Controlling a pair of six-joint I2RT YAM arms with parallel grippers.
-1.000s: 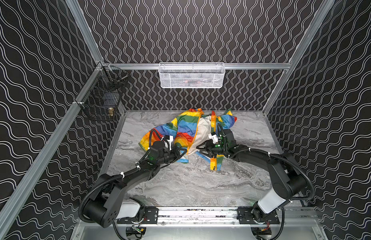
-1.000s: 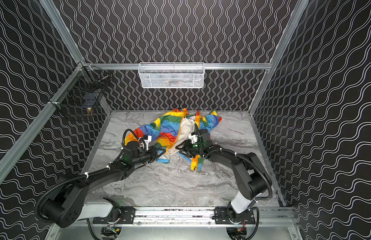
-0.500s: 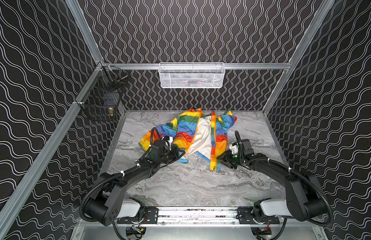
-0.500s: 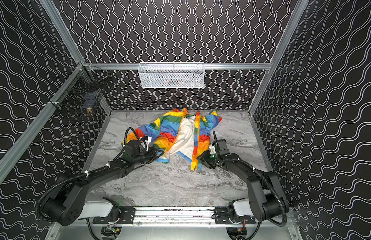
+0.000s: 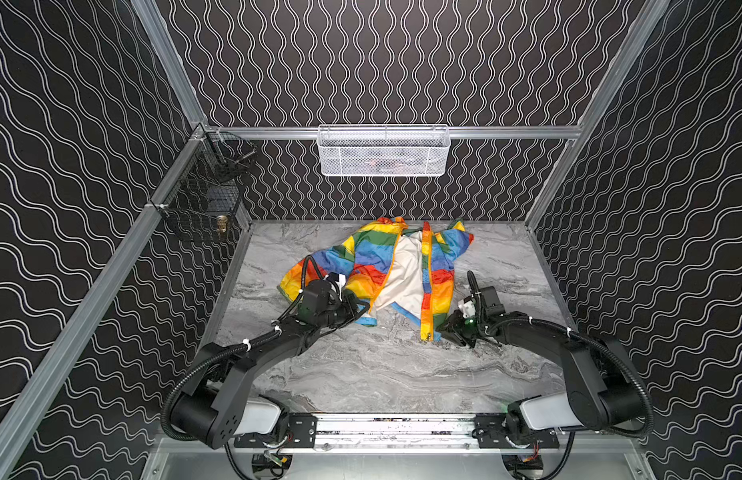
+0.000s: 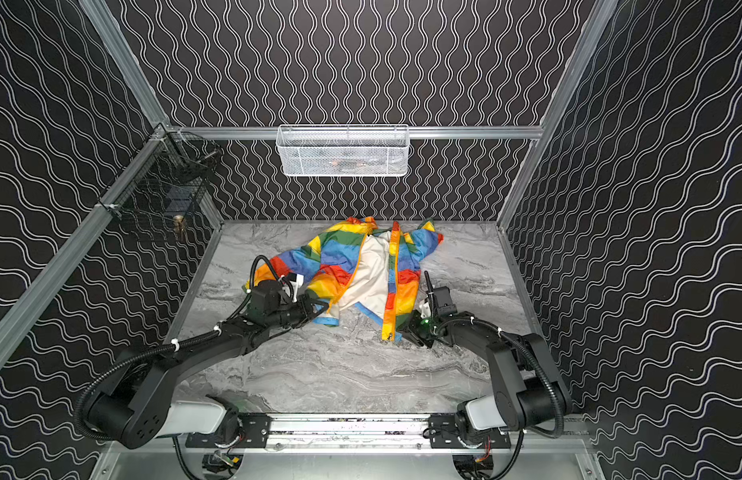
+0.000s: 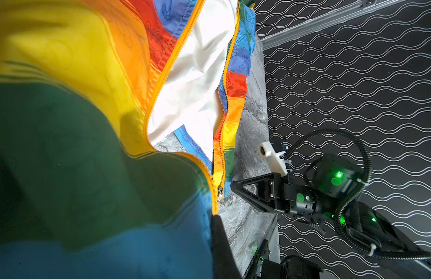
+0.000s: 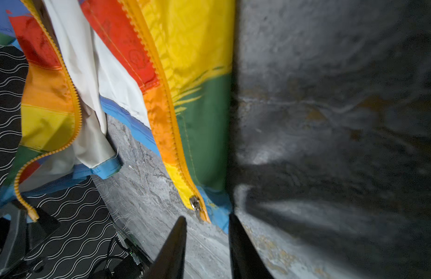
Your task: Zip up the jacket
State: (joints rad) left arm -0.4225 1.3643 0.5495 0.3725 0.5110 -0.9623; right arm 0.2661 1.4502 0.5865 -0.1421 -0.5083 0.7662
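Observation:
The rainbow-striped jacket (image 5: 377, 266) (image 6: 340, 266) lies open on the grey marble table (image 5: 361, 374), white lining showing between its two orange zipper edges. My left gripper (image 5: 363, 309) (image 6: 321, 309) is shut on the jacket's left front panel near the blue hem. In the left wrist view the fabric (image 7: 89, 145) hides all but one finger (image 7: 221, 241). My right gripper (image 5: 440, 332) (image 8: 207, 221) is open with a narrow gap, low at the bottom corner of the right panel. The metal zipper slider (image 8: 194, 203) (image 7: 219, 192) sits just beyond its fingertips.
A white mesh basket (image 5: 384, 151) hangs on the back wall. On the left wall hangs a black wire basket (image 5: 203, 203). Patterned walls close in three sides of the table, and a metal rail (image 5: 394, 426) runs along the front edge.
My right gripper has left the middle of the jacket, moved right and toward the front to the right panel's bottom corner, and its jaws have narrowed. That panel now lies straight. The left gripper has stayed put.

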